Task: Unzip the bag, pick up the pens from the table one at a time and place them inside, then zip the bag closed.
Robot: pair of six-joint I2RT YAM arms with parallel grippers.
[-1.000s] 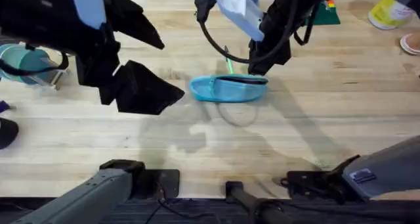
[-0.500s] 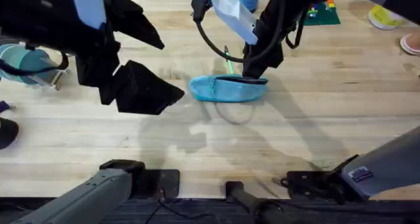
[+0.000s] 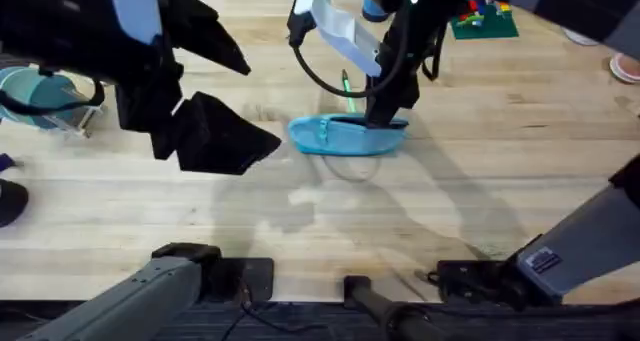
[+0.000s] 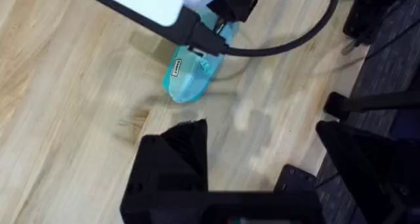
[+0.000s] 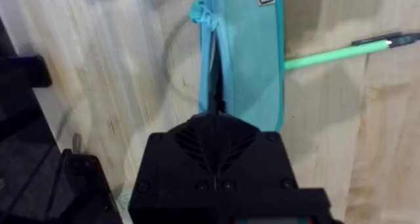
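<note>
The light blue bag (image 3: 340, 137) lies at the middle of the table (image 3: 330, 221), with a dark slit along its top and a blue tassel (image 5: 197, 14) on the pull at its left end. A bright green pen (image 3: 347, 89) lies just behind it, also seen as the pen (image 5: 335, 53) beside the bag (image 5: 252, 60). My right gripper (image 3: 385, 118) is down on the bag's right end, fingers together at the slit (image 5: 213, 73); whether they pinch anything I cannot tell. My left gripper (image 3: 255, 101) hangs wide open left of the bag (image 4: 190, 79), holding nothing.
A teal round object (image 3: 30, 91) sits at the table's left edge. A green plate with coloured bricks (image 3: 482, 19) lies at the back right, and a pink round thing (image 3: 628, 66) at the right edge. The right arm's black cable (image 3: 320, 76) loops above the pen.
My right gripper has come down and slightly left onto the bag's right end. The left arm and the bag have stayed put.
</note>
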